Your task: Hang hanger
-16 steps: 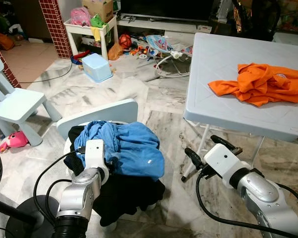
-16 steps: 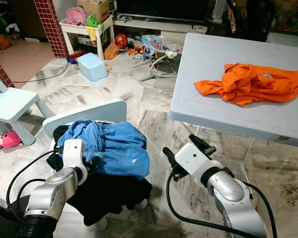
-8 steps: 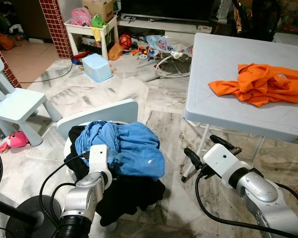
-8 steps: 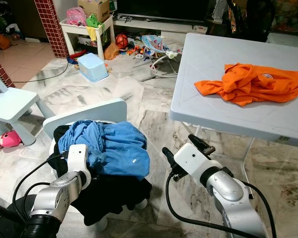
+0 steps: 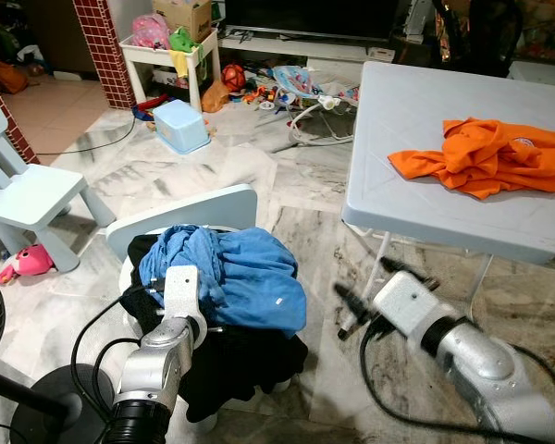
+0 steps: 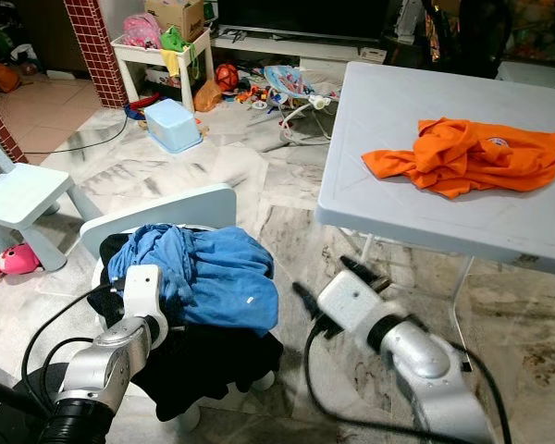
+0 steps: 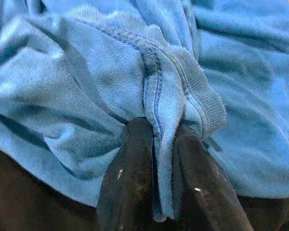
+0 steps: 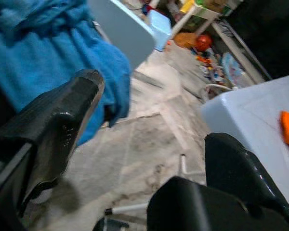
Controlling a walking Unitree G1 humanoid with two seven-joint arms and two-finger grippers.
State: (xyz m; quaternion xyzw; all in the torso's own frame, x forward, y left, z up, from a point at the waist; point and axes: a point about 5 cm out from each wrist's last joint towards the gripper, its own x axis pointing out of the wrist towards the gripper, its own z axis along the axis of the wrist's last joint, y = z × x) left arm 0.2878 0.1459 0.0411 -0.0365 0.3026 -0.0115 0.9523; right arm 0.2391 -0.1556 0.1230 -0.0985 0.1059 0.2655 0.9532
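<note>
Left hand (image 7: 154, 192) pinches a stitched fold of the blue shirt (image 5: 245, 273) heaped on dark clothes on a white chair (image 5: 180, 213)

Soft, light and limp, it should lift best by that thick hem. Right hand (image 5: 370, 291) hangs open, blurred, beside the worktop (image 5: 425, 111) with its orange shirt (image 5: 486, 153); no hanger can be made out

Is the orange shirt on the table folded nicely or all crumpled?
Crumpled. The orange shirt lies bunched in a wrinkled heap on the table.
</note>
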